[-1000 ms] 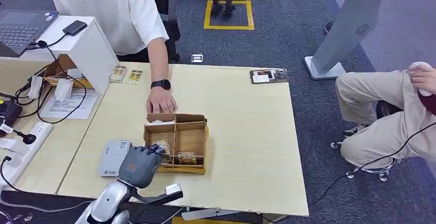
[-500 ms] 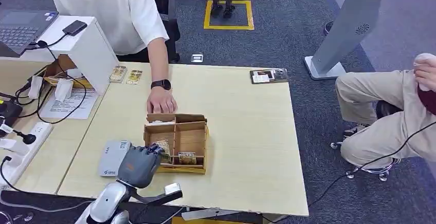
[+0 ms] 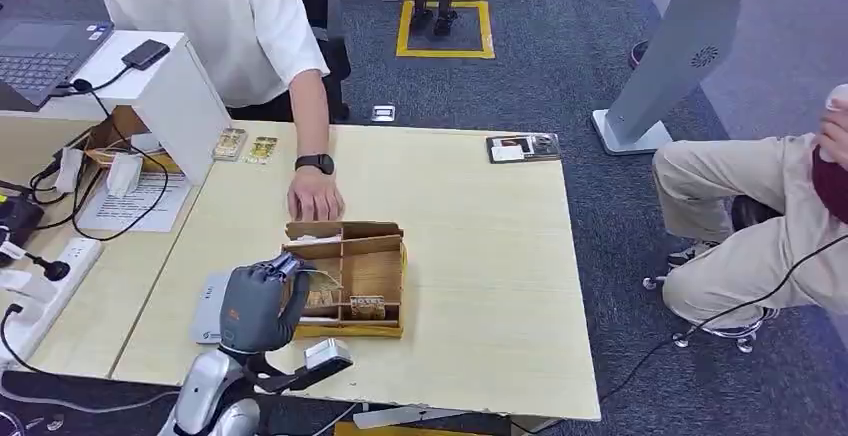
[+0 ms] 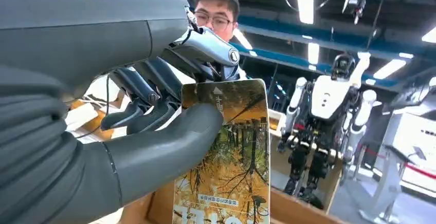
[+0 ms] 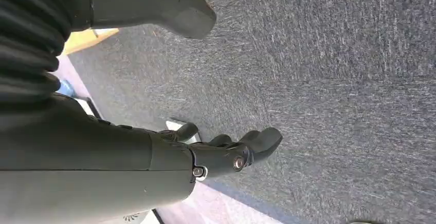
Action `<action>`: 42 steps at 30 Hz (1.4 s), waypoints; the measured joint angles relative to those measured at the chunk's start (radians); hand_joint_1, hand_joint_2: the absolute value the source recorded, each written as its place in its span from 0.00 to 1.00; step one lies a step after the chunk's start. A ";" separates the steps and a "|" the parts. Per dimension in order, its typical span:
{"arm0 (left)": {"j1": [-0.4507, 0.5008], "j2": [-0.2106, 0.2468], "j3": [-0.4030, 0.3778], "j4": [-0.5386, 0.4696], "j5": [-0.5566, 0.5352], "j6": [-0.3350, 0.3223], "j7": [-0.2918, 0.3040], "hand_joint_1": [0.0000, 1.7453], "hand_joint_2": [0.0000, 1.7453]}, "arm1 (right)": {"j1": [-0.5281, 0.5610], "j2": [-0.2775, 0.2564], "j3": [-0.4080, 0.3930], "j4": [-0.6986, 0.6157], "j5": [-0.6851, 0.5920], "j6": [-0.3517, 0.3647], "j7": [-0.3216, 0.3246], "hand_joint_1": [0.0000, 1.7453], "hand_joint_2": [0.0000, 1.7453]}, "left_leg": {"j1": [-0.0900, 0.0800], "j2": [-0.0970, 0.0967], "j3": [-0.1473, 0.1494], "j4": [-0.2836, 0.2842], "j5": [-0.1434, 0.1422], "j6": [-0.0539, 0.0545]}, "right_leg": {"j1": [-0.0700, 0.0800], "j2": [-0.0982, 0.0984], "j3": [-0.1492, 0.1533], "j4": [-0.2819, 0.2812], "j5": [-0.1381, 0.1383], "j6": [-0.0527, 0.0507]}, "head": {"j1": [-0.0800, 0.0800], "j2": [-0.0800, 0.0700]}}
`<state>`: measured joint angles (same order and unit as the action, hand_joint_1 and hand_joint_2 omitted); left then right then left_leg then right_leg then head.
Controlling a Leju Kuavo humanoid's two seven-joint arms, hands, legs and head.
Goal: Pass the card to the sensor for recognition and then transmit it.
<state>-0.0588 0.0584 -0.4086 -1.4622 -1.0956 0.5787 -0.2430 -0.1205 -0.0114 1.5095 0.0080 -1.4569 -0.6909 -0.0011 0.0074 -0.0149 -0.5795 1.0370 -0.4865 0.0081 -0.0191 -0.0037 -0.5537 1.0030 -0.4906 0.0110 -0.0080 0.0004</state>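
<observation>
The robot's left hand (image 3: 258,306) is clamped on a thin card with a yellow tree picture (image 4: 226,157). The thick thumb presses the front of the card and the dark fingers (image 4: 149,98) sit behind it. The card stands up tall in the hand, long side up and down, just above the near left part of the brown cardboard box with small compartments (image 3: 372,274).

The flat grey card sensor (image 3: 208,314) lies on the desk right beside the box, on its left side, near the front edge of the desk. It is not touching the box; there is a small gap between them. The left hand is just over it, so it is the nearer hand by far. I think the next move is a short one: tip the card down flat and bring it over the sensor.

The right hand (image 5: 226,154) hangs down over grey carpet, well away from the desk. It holds nothing and its fingers are a little apart.

The pale wooden desk (image 3: 480,286) is smooth and flat. A person in a white shirt (image 3: 215,16) rests a hand on the desk behind the box. Another person sits off the right edge.
</observation>
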 joint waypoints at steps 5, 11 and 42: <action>0.007 -0.016 0.006 -0.026 0.071 0.039 -0.034 1.00 1.00 | 0.000 0.000 0.000 0.000 -0.002 0.000 -0.001 0.00 1.00 | 0.000 0.000 0.000 0.000 0.000 0.000 | 0.000 0.000 0.000 0.000 0.000 0.000 | 0.000 0.000; 0.014 -0.053 0.030 -0.070 0.216 0.072 -0.096 1.00 1.00 | 0.000 0.000 0.000 0.000 -0.009 0.000 -0.003 0.00 1.00 | 0.000 0.000 0.000 0.000 0.000 0.000 | 0.000 0.000 0.000 0.000 0.000 0.000 | 0.000 0.000; -0.279 -0.157 0.237 0.152 0.493 0.049 0.003 1.00 1.00 | -0.011 -0.001 -0.013 0.000 0.101 0.000 -0.010 0.00 1.00 | 0.000 0.000 0.000 0.000 0.003 0.000 | 0.000 0.000 0.000 0.000 0.003 0.000 | 0.000 0.000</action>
<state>-0.3380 -0.0988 -0.1717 -1.3106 -0.6022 0.6274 -0.2405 -0.1320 -0.0122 1.4969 0.0084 -1.3558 -0.6912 -0.0107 0.0078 -0.0150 -0.5796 1.0371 -0.4835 0.0079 -0.0188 -0.0040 -0.5539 1.0032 -0.4881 0.0109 -0.0077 0.0004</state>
